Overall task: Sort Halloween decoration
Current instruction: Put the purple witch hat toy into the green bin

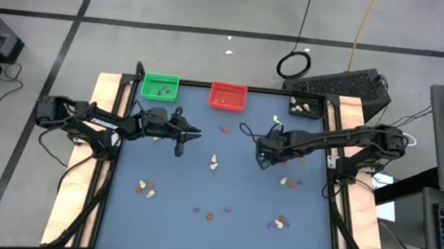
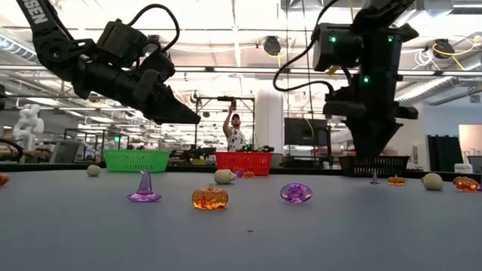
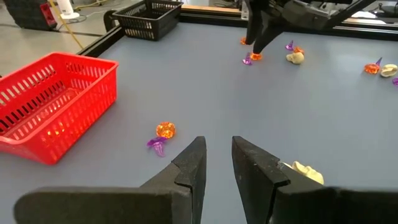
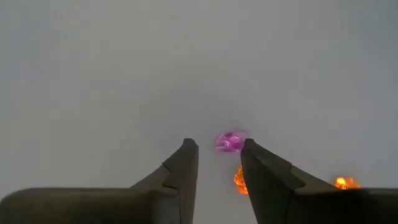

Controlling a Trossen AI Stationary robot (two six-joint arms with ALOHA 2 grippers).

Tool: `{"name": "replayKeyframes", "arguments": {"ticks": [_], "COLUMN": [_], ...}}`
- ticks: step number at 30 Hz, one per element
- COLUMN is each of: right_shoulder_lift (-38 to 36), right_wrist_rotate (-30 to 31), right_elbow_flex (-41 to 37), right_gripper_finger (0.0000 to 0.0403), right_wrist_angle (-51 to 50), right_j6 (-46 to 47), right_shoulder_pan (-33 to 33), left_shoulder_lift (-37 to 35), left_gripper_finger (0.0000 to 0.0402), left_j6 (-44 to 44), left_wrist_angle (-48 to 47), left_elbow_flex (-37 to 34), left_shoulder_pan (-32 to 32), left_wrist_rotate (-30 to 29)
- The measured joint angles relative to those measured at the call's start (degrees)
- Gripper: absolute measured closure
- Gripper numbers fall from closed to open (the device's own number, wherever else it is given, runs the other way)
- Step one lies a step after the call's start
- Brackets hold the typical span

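A wide workshop with ceiling lights and racks stretches behind the grey-blue table [image 1: 165, 209], where a person [image 2: 236, 132] stands far off with one arm raised. Three small mesh baskets line the table's far edge: a green plastic basket [image 1: 160, 87], a red plastic basket [image 1: 227, 96] and a black plastic basket [image 1: 306, 106] at the far right corner.

The right gripper [image 4: 217, 163] points straight down over the table, its fingers parted with a narrow gap and holding nothing. Just ahead of its tips lies a purple translucent trinket [image 4: 231, 141]; an orange one [image 4: 240, 180] is half hidden behind one finger, and another orange piece [image 4: 346, 183] is cut off by that finger's bulk. The shape of the purple piece is hard to make out.

The left gripper [image 3: 217, 163] hangs tilted above the table's left half, its fingers slightly apart and empty. Near its tips sit a small orange pumpkin [image 3: 165, 129] touching a purple trinket [image 3: 157, 143], and a cream-white piece [image 3: 309, 172] partly covered by one finger.

More cream, orange and purple Halloween trinkets [image 1: 217, 162] lie scattered across the table, too small from above to identify singly.
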Motion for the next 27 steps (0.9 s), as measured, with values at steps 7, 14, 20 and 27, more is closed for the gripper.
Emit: {"name": "replayKeyframes", "arguments": {"ticks": [7,14,20,27], "right_shoulder_lift": [3.9,9.0,10.6,8.9], "right_wrist_rotate": [0.1,0.1,3.0,6.4], "right_elbow_flex": [0.0,0.0,0.2,-0.1], "right_gripper_finger": [0.0318,0.0336,0.0371,0.04], "right_wrist_angle": [-1.3,0.9,1.1,1.6], "right_j6": [4.0,3.8,3.1,1.0], "right_shoulder_pan": [0.0,-0.3,-0.3,0.2], "left_shoulder_lift": [0.0,0.0,0.0,0.0], "left_gripper_finger": [0.0317,0.0317,0.0317,0.0317], "left_j6": [0.0,0.0,0.0,0.0], "left_wrist_angle": [0.0,0.0,0.0,0.0], "left_elbow_flex": [0.0,0.0,0.0,0.0], "left_shoulder_pan": [0.0,0.0,0.0,0.0], "left_wrist_rotate": [-0.2,-0.2,-0.3,-0.5]}}
